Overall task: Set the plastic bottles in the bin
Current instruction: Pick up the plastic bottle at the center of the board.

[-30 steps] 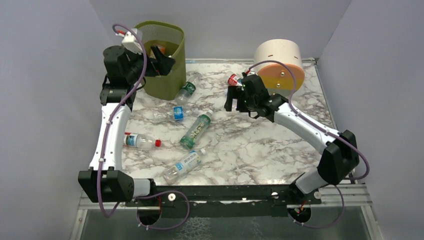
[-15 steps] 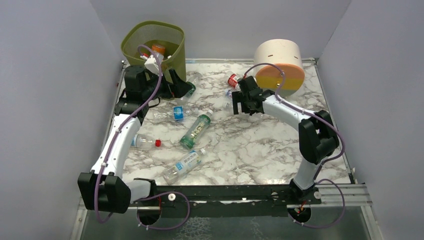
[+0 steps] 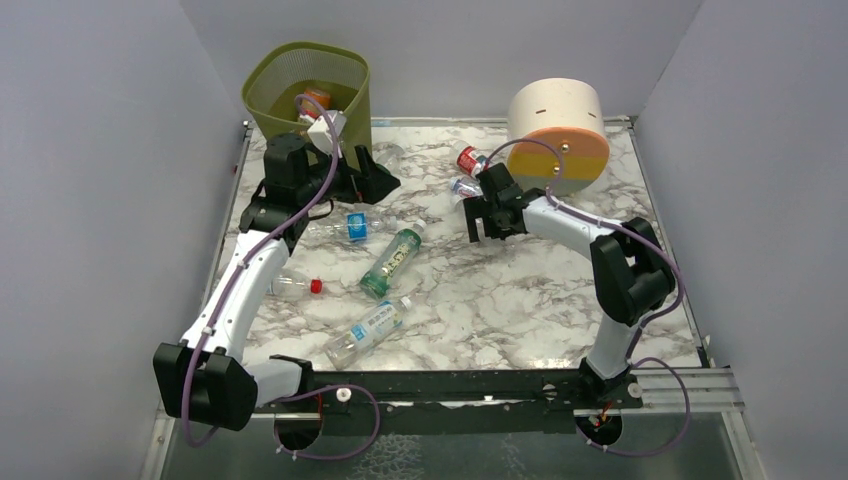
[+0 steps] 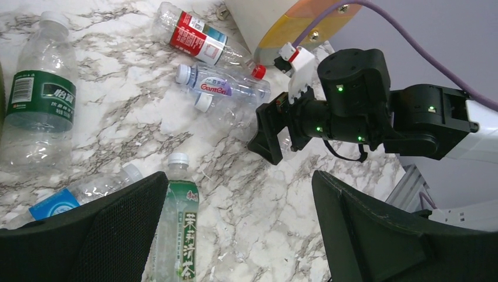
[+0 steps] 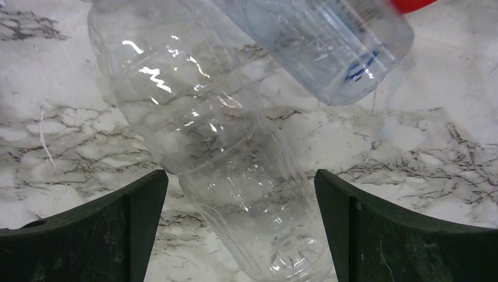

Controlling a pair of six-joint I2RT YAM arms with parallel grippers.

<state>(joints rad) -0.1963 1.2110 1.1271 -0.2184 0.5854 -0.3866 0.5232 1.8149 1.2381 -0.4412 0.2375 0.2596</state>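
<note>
Plastic bottles: an orange bottle [image 3: 316, 99] sits inside the olive mesh bin [image 3: 358, 118], at the far left corner of the marble bench [image 3: 520, 300]. The others lie loose on the bench.

Unlabelled clear bottle [image 5: 223, 147]: on its side between the right fingers [image 5: 88, 241], which are spread wide to either side; contact cannot be seen.

Red-labelled bottle [image 4: 197, 40]: just beyond, close to the cream banded cylinder [image 3: 557, 120].

Left fingers [image 4: 88, 235]: spread apart, holding nothing, over the bench near the green-tea bottle [image 4: 179, 235].

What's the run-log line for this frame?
left claw: open, empty, near bin | right claw: open, above clear bottle | bin: orange bottle inside
</note>
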